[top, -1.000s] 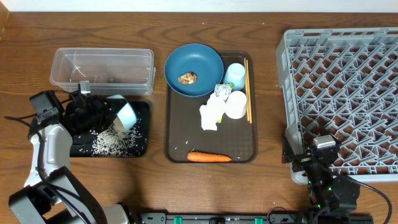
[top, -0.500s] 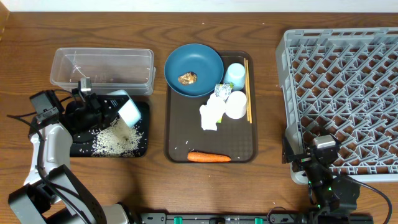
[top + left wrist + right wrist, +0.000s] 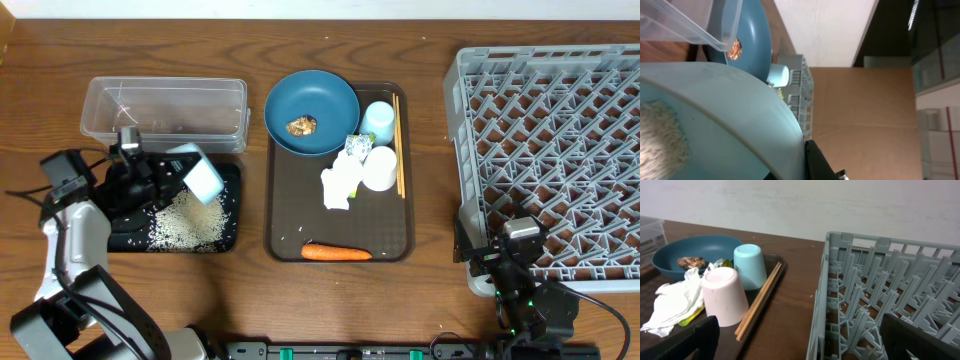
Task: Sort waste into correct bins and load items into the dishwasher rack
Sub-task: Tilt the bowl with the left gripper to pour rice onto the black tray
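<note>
My left gripper [image 3: 172, 174] is shut on the rim of the small pale blue bowl [image 3: 203, 177] and holds it tipped over the black tray [image 3: 232, 205]. White rice [image 3: 186, 219] lies heaped in that tray, and some rice [image 3: 660, 135] still clings inside the bowl [image 3: 720, 120]. The clear tub [image 3: 165, 113] stands behind it. The brown tray [image 3: 290, 235] holds the dark blue bowl [image 3: 325, 100] with a brown lump [image 3: 301, 125], light blue cup [image 3: 378, 120], white cup [image 3: 380, 168], chopsticks [image 3: 398, 145], napkins [image 3: 342, 183], wrapper [image 3: 355, 146] and carrot [image 3: 336, 252]. My right gripper [image 3: 518, 252] is open and empty.
The grey dishwasher rack [image 3: 555, 150] fills the right side; my right gripper [image 3: 810, 345] sits at its near left corner, with the cups [image 3: 750, 265] and chopsticks [image 3: 760, 300] ahead to its left. Bare wood lies between the brown tray and the rack.
My left gripper has drawn back left and lifted the pale blue bowl slightly, turning it; the rice heap in the black tray looks fuller. The right arm has not moved.
</note>
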`<act>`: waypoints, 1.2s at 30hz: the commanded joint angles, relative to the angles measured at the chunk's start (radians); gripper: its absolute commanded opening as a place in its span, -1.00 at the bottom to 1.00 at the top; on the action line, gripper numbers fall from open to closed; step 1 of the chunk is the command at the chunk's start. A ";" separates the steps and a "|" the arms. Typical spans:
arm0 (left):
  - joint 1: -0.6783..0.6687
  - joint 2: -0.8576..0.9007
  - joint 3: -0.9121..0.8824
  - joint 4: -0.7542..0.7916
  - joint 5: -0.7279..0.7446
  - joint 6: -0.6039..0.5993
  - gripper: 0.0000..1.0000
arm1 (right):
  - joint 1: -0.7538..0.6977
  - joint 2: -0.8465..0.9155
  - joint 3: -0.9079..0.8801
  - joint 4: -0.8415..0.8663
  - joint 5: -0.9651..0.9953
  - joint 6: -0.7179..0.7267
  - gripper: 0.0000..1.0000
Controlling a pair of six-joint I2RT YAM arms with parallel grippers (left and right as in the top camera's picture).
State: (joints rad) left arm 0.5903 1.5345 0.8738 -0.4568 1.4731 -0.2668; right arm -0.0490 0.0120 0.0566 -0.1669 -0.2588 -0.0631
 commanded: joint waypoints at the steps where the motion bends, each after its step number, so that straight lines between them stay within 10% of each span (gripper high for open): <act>1: 0.043 0.001 -0.005 -0.005 0.059 -0.007 -0.88 | -0.004 -0.003 -0.003 -0.001 -0.004 -0.013 0.98; 36: 0.081 0.001 -0.005 -0.053 -0.007 0.004 -0.88 | -0.004 -0.003 -0.003 -0.001 -0.004 -0.013 0.99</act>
State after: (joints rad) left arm 0.6697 1.5345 0.8726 -0.4942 1.5078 -0.2871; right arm -0.0494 0.0120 0.0566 -0.1669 -0.2588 -0.0631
